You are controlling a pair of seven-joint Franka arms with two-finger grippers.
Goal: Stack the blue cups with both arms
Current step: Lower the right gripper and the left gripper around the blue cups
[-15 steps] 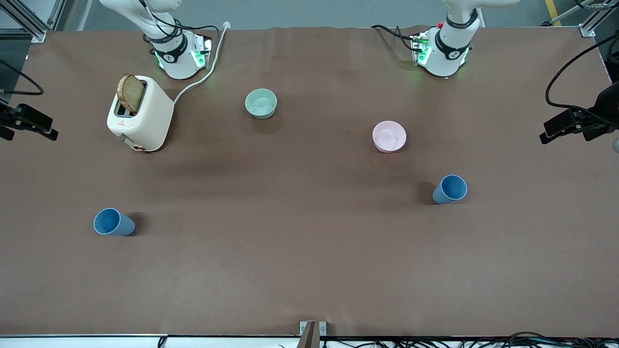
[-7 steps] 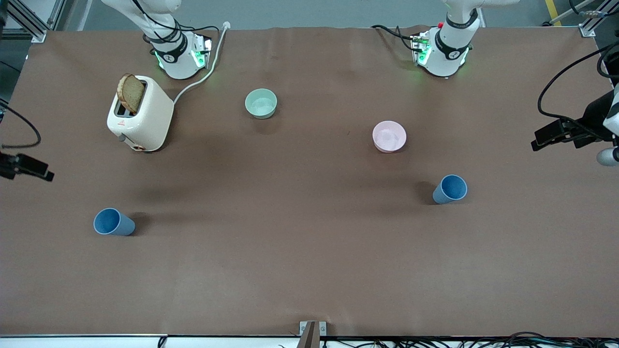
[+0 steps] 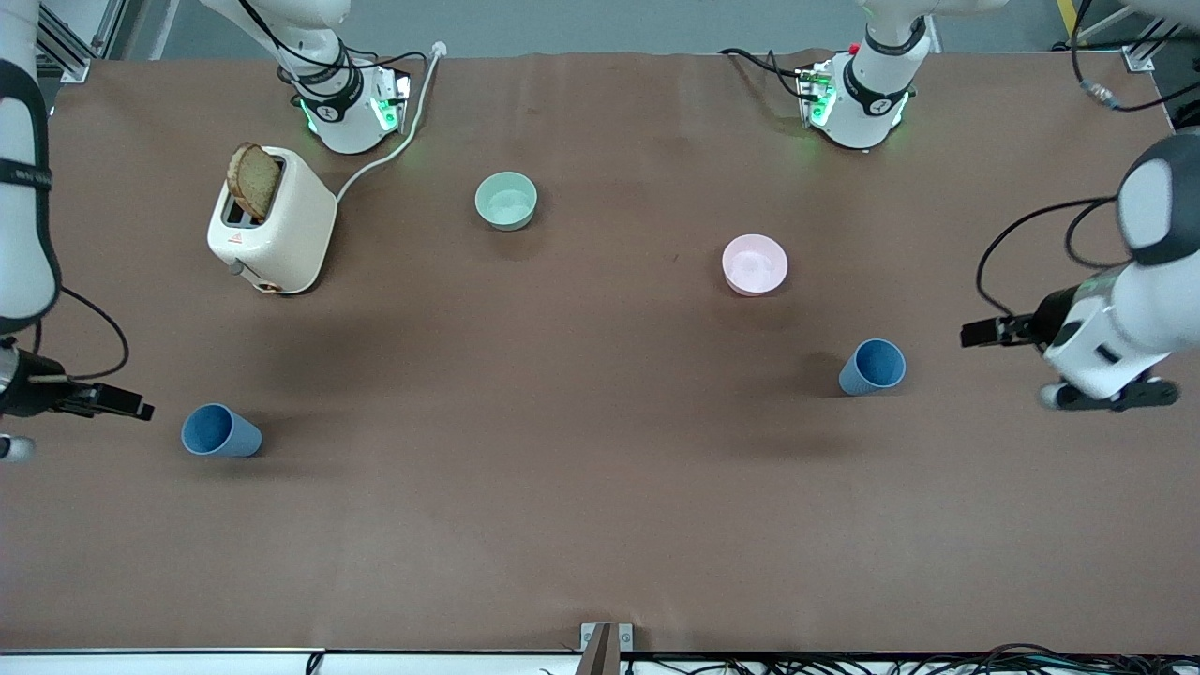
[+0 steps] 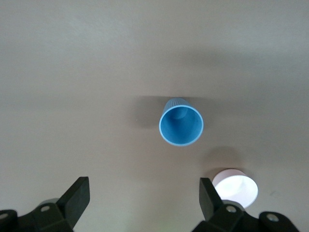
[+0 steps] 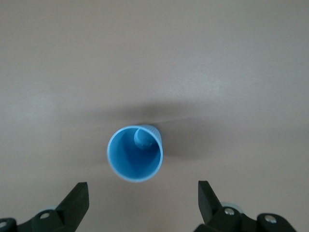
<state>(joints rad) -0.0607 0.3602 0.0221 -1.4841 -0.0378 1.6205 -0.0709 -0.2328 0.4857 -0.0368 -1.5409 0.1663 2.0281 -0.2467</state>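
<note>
Two blue cups stand upright and apart on the brown table. One blue cup [image 3: 220,431] is toward the right arm's end and fills the middle of the right wrist view [image 5: 135,152]. The other blue cup [image 3: 872,367] is toward the left arm's end and shows in the left wrist view [image 4: 181,126]. My right gripper [image 3: 14,441] [image 5: 143,200] is open and empty above the table beside its cup, at the table's end. My left gripper [image 3: 1111,398] [image 4: 144,198] is open and empty above the table beside its cup.
A pink bowl [image 3: 755,264] [image 4: 235,187] sits farther from the front camera than the left arm's cup. A mint-green bowl [image 3: 506,200] and a white toaster [image 3: 272,220] holding a slice of bread [image 3: 253,180] stand toward the robots' bases.
Both arms have swung in from the table's ends and come down toward their cups. The cups and bowls have not moved.
</note>
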